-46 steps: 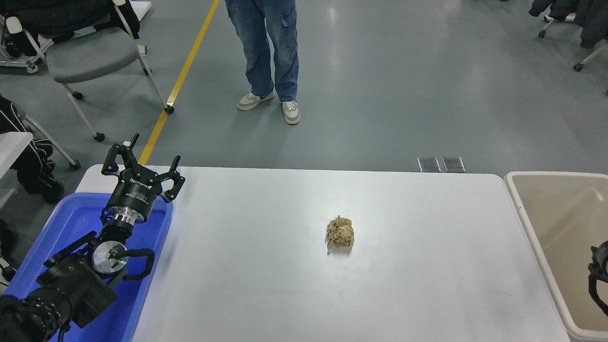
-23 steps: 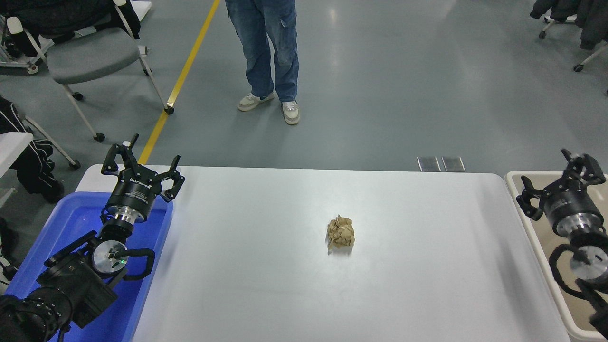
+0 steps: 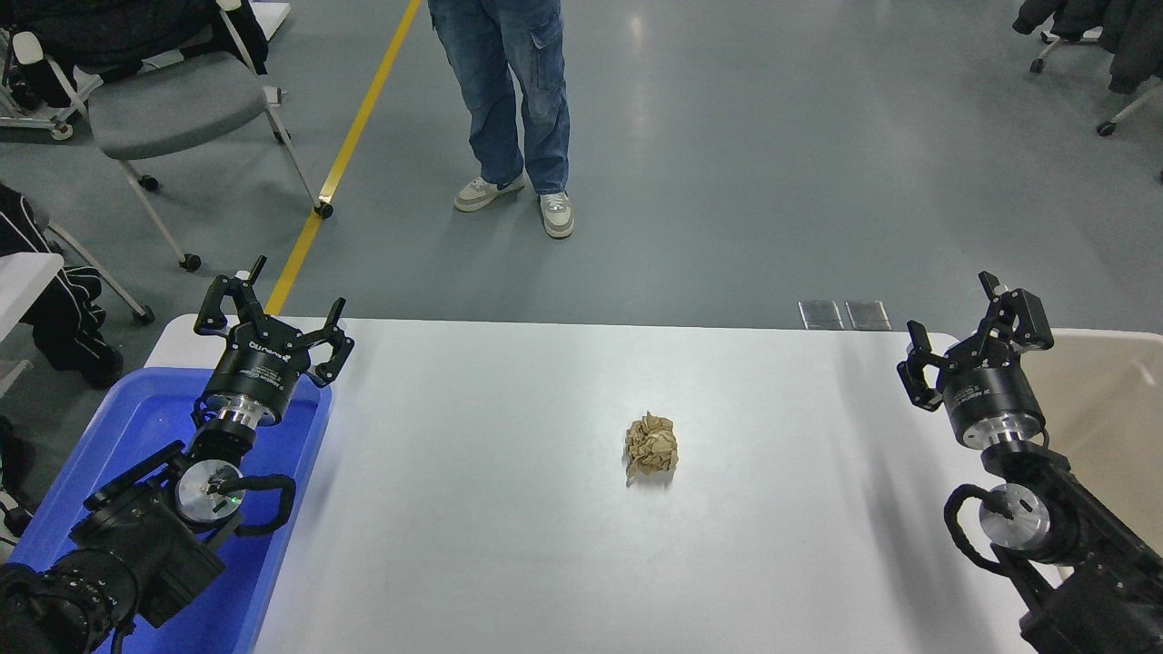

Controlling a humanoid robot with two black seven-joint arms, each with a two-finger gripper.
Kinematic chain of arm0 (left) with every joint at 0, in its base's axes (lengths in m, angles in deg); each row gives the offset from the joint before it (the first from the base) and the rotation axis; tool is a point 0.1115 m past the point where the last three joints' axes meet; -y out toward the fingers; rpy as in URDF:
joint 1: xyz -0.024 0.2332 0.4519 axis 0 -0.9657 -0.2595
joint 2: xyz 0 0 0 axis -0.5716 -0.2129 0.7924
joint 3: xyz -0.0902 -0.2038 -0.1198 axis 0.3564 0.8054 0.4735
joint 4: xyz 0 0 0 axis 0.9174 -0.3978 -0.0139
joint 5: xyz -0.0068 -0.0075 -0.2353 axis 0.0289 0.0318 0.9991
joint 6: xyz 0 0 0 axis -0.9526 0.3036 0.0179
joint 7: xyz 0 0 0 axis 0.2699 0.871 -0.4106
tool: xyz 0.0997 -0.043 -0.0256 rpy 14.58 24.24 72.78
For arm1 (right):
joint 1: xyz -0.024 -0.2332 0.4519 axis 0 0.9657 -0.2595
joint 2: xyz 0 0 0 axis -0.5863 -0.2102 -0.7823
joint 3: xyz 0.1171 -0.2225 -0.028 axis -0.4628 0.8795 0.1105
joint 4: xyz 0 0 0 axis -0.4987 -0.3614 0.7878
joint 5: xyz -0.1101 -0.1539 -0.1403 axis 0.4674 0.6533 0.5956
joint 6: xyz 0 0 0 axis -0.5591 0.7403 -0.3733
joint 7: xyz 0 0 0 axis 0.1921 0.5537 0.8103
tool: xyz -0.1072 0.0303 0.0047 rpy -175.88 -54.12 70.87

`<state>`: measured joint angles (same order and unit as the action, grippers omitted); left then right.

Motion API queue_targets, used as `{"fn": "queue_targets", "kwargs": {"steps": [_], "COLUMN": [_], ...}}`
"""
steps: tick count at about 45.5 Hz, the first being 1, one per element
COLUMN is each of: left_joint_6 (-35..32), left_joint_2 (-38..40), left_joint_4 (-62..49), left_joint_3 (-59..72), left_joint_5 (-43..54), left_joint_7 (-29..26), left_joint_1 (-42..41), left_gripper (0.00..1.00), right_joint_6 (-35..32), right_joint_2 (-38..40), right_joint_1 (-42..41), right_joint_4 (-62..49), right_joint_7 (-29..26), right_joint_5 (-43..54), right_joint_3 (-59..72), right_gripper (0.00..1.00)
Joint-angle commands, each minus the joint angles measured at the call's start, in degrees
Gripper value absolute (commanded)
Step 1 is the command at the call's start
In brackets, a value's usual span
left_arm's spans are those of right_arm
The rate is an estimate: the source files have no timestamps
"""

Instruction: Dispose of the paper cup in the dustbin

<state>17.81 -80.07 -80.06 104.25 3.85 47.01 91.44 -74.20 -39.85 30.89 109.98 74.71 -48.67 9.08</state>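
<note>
Change since the earlier frames: the right arm, a second ago only a dark sliver low at the right edge over the dustbin, has risen and swung inward; the right gripper (image 3: 974, 338) now hangs over the table's far right corner, just inside the bin's near wall. All else as before. Item, right gripper: jaws spread wide, nothing between them. Item, left gripper (image 3: 273, 318): parked at lower left over the blue tub (image 3: 145, 420), jaws likewise spread and empty. Item, dustbin (image 3: 1104, 363): beige, standing off the table's right end, its rim partly masked by the right arm; only part of the interior wall shows, and its floor is hidden. Item, paper cup: not visible anywhere, neither on the table, in either gripper, nor in the exposed part of the bin. Item, crumpled brown paper ball (image 3: 651, 445): alone near the middle of the white table (image 3: 509, 545), untouched, well apart from both grippers. Item, person (image 3: 509, 100): legs only, standing on the floor beyond the far edge. Assessment: with the cup absent from the table and an empty gripper coming away from over the bin, the drop has most likely been made and the task is at or near completion; the cup's presence in the bin cannot be confirmed. Remaining, by estimate: retreat of the right arm to rest.
</note>
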Motion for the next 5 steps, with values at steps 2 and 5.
{"fn": "queue_targets", "kwargs": {"steps": [2, 5], "left_joint_6": [0.00, 0.00], "left_joint_2": [0.00, 0.00], "left_joint_4": [0.00, 0.00], "left_joint_3": [0.00, 0.00], "left_joint_5": [0.06, 0.06], "left_joint_7": [0.00, 0.00], "left_joint_1": [0.00, 0.00], "left_gripper": [1.00, 1.00], "right_joint_6": [-0.33, -0.24], "right_joint_2": [-0.89, -1.07], "right_joint_1": [0.10, -0.07], "right_joint_4": [0.01, -0.16], "right_joint_7": [0.87, 0.87], "right_joint_5": [0.94, 0.94], "right_joint_3": [1.17, 1.35], "right_gripper": [0.99, 0.99]}}
